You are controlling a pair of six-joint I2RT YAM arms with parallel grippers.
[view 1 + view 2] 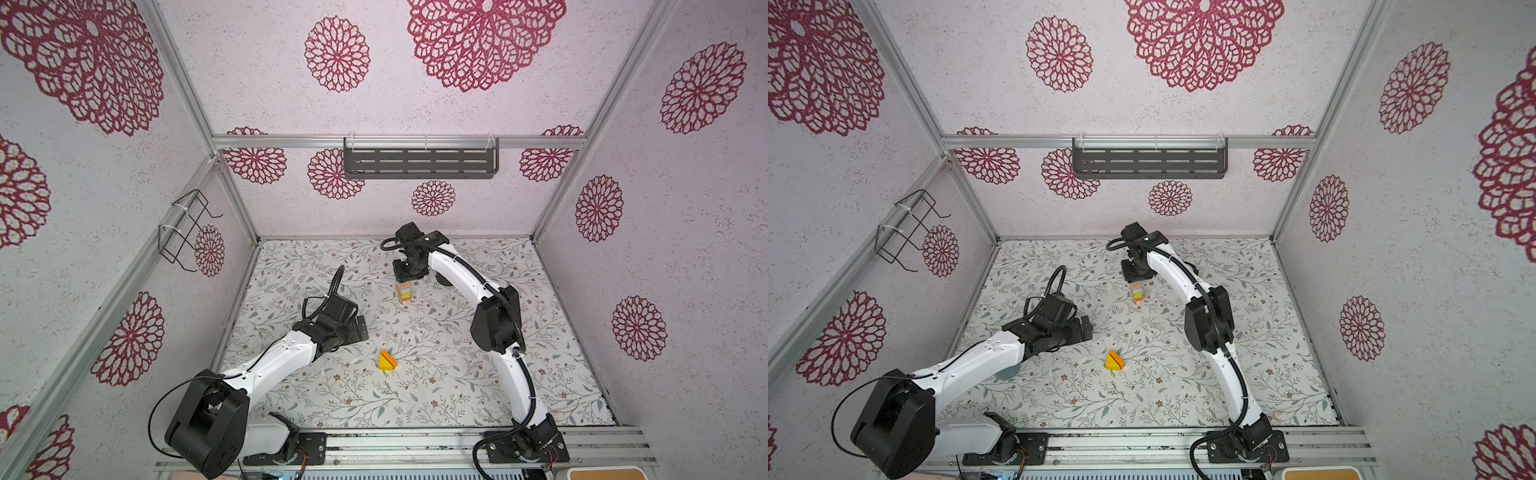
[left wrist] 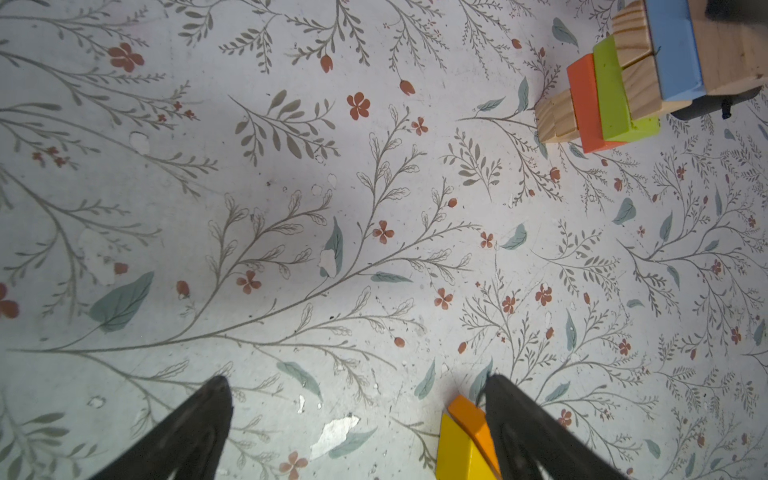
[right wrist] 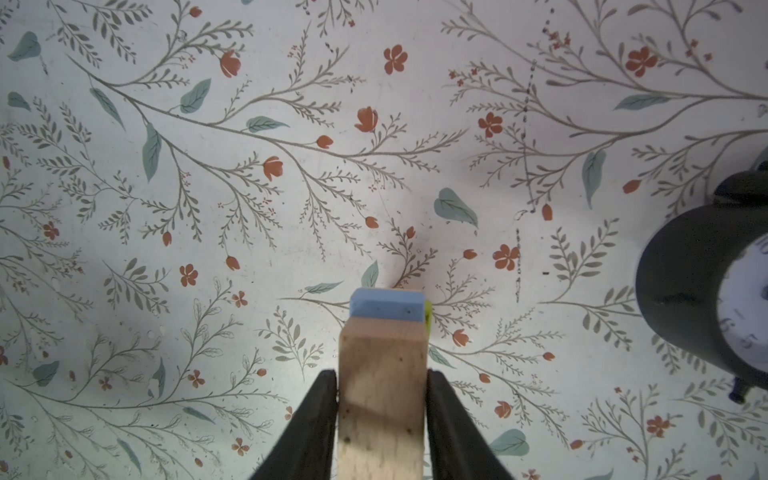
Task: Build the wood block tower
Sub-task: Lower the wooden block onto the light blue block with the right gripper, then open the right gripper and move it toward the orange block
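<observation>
The tower (image 1: 404, 292) (image 1: 1138, 293) is a narrow stack near the back middle of the table. The left wrist view shows its layers (image 2: 623, 83): tan, orange-red, green, tan, blue, tan. My right gripper (image 1: 409, 277) (image 3: 381, 374) hangs over it, fingers (image 3: 320, 415) against both sides of the top tan block (image 3: 382, 415), with the blue block (image 3: 386, 305) beneath. A yellow wedge (image 1: 386, 362) (image 2: 461, 453) and an orange wedge (image 2: 469, 415) lie together at mid-table. My left gripper (image 1: 359, 328) (image 2: 355, 380) stands open and empty, up-left of the wedges.
A round black clock (image 3: 698, 291) stands just right of the tower, mostly behind the right arm (image 1: 457, 266). A dark slotted shelf (image 1: 419, 162) hangs on the back wall. A wire rack (image 1: 185, 230) is fixed to the left wall. The floral table cover (image 1: 436, 386) reaches the walls.
</observation>
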